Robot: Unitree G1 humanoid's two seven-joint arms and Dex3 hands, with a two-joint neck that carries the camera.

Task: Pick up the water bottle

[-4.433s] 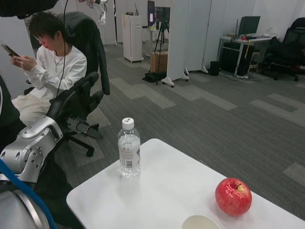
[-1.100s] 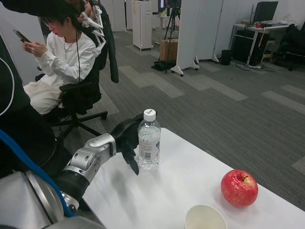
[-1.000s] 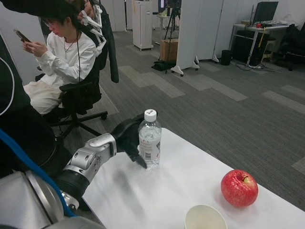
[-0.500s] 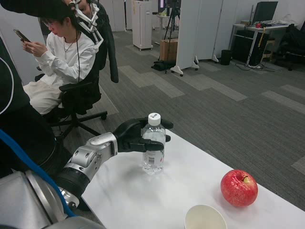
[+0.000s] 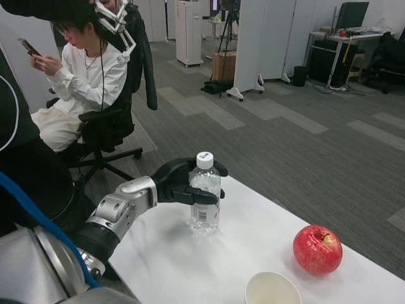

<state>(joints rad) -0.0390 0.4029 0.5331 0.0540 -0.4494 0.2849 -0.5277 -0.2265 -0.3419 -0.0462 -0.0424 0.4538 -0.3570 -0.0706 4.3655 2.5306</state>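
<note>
The left hand wraps its black fingers around the upper part of the water bottle, just below the white cap. The bottle is upright near the table's far left edge; whether its base touches the surface or is just above it is hard to tell. It is clear, with a label. A red apple sits to the right, and a white cup near the front edge looks empty. A person sits in a chair beyond.
</note>
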